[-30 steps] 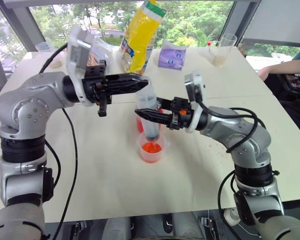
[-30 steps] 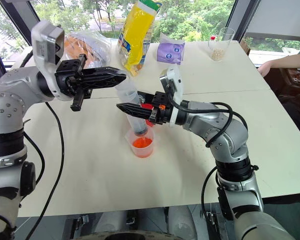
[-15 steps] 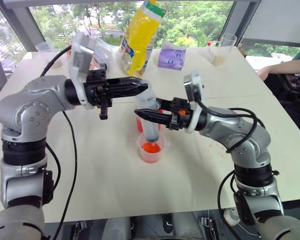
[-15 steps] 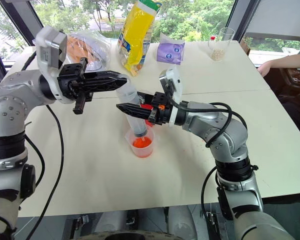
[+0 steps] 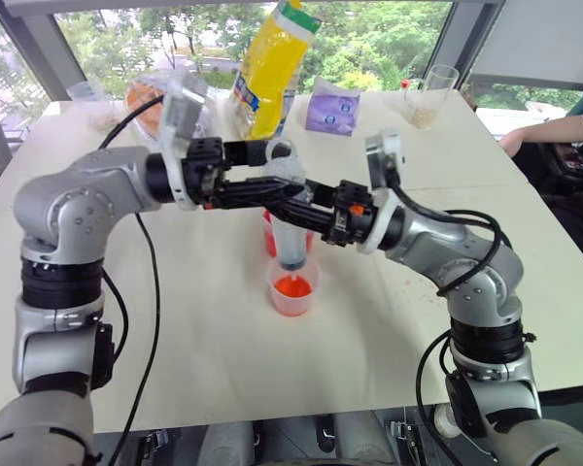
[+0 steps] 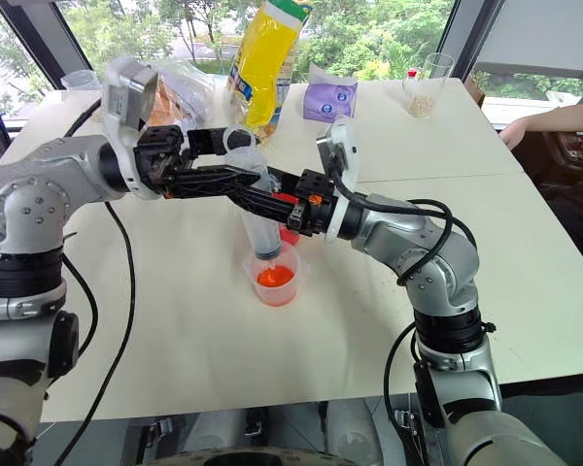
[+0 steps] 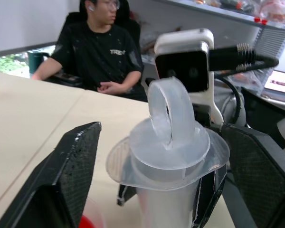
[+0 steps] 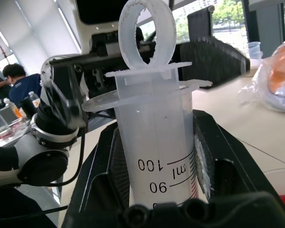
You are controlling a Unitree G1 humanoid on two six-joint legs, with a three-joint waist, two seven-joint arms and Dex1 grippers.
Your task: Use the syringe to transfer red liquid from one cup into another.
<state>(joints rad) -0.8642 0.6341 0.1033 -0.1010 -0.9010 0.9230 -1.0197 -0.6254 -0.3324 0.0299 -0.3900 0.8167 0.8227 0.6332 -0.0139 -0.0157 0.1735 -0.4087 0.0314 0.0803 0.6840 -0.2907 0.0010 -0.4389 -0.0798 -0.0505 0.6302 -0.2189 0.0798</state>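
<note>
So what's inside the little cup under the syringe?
The little cup holds shallow orange-red liquid. The syringe points down into it, so its tip is partly hidden by the rim, and you cannot tell whether it touches the liquid.

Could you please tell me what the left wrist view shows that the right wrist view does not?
Left wrist view alone: a seated person in a black shirt, and the left gripper open, a finger on each side of the plunger ring. Right wrist view alone: the barrel's printed scale and the right gripper shut on the syringe. Both share the syringe's white plunger top and flange.
</note>
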